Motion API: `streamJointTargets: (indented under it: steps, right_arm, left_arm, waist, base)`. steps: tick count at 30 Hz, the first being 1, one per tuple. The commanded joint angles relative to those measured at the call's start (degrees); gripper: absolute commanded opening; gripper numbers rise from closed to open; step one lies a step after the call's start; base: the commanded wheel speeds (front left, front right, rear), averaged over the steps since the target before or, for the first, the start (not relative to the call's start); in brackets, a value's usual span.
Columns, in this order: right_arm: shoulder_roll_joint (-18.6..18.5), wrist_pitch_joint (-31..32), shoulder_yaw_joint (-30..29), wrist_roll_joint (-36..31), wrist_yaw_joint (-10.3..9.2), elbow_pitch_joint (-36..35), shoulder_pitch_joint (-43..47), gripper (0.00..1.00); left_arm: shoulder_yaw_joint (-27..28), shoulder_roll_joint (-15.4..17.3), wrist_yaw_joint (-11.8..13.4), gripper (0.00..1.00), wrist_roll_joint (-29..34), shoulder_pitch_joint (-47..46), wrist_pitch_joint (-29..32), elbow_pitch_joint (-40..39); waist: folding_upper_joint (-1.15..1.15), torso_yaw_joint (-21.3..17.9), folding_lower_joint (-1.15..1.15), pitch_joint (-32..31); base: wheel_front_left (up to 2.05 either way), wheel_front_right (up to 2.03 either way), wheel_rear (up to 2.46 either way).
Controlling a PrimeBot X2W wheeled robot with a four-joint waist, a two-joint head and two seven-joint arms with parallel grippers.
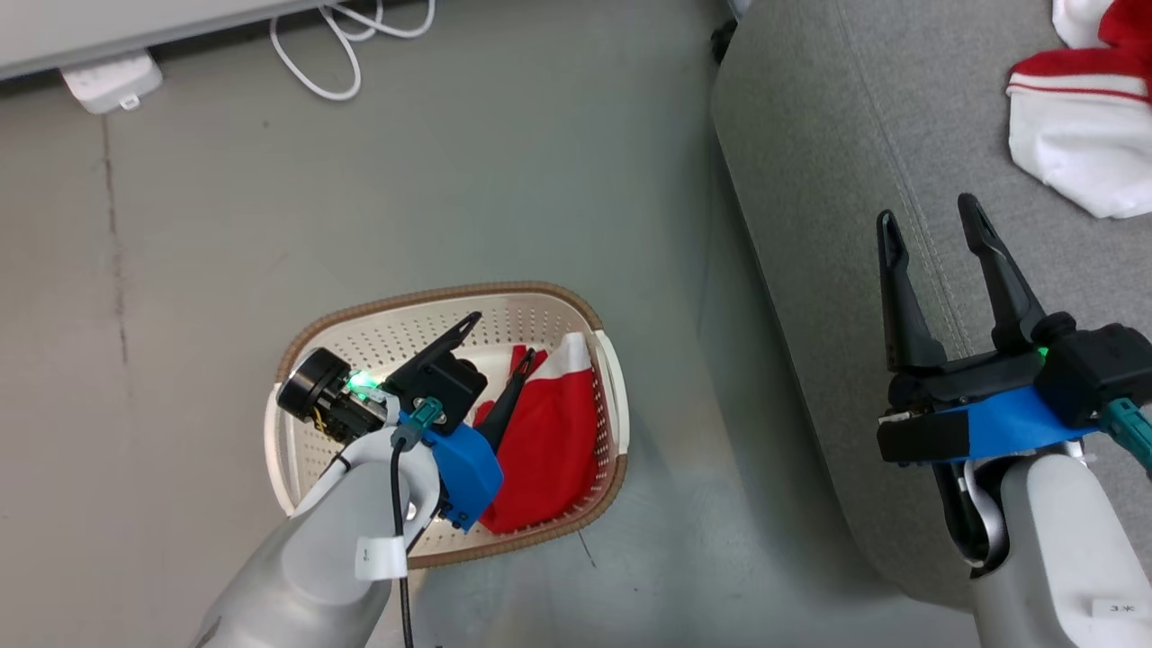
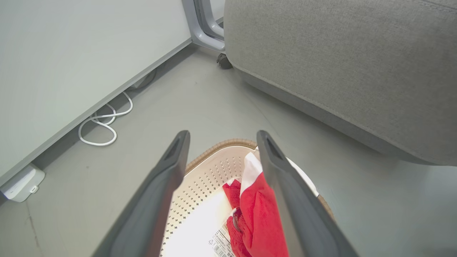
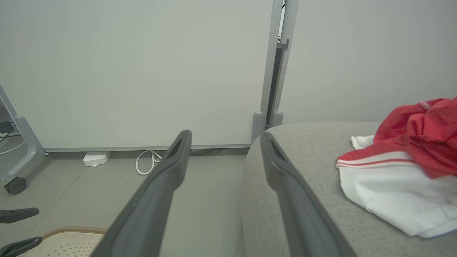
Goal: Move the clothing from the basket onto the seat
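Since one crumpled red-and-white fabric garment (image 1: pixel 1071 153) already lies on it, the large grey woven-fabric sofa seat (image 1: pixel 810 180) looks half served. That piece sits near the far corner, well in from the edge, so it shouldn't slide off. Next in size, the oval cream perforated plastic basket (image 1: pixel 432 297) w/ brown braided rim stands on the grey floor (image 1: pixel 180 360) just beside the seat, prob. to keep each carry short. Inside it the second bright-red garment w/ white panel (image 1: pixel 549 450) is bunched against the wall nearest the seat, leaving the other half of the base bare. The left claw (image 1: pixel 500 338) is poised over the basket's middle, jaws wide apart & holding nothing. One finger is over the red cloth, the other over bare base, i.e. set to straddle a fold before closing, I'd judge. Can't tell if it touches the cloth yet. The right claw (image 1: pixel 927 216) hangs over the seat's near edge, also wide open & empty, prob. parked clear of the left arm's path.
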Motion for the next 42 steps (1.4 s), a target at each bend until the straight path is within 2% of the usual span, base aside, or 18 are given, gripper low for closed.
streamJointTargets:
  steps: [1,11,23,31,42]
  right_arm:
    - [-0.29,-0.02,0.06,-0.03,0.01,-0.56,-1.66,1.00]
    - [-0.58,-0.02,0.37,-0.25,0.01,-2.68,-6.97,1.00]
    - [-0.86,-0.02,0.98,-0.66,0.01,-4.02,-10.89,1.00]
    - [-1.24,-0.02,1.30,-0.70,0.01,-4.55,-12.21,1.00]
    - [-1.41,-0.02,1.20,-0.58,0.01,-5.31,-13.09,1.00]
  left_arm:
    - [-1.91,0.45,-0.03,1.00,-1.27,-2.63,-0.16,1.60]
    - [-15.66,0.62,-0.03,1.00,-8.87,-10.42,1.18,13.84]
    - [-29.71,3.07,-0.03,1.00,-21.90,-16.03,8.14,16.05]
    - [-34.33,4.74,-0.04,1.00,-28.65,-18.65,11.21,15.46]
    - [-36.02,4.32,-0.04,1.00,-32.05,-20.76,12.73,15.07]
  waist:
    - [0.00,-2.10,-0.01,4.61]
    - [0.00,-3.74,-0.01,13.33]
    - [0.00,-3.75,-0.01,21.77]
    - [0.00,-4.04,-0.01,25.39]
    - [0.00,-4.72,-0.01,29.45]
  base:
    - [0.00,0.00,0.00]
    - [0.00,0.00,0.00]
    - [0.00,0.00,0.00]
    - [0.00,0.00,0.00]
    - [0.00,0.00,0.00]
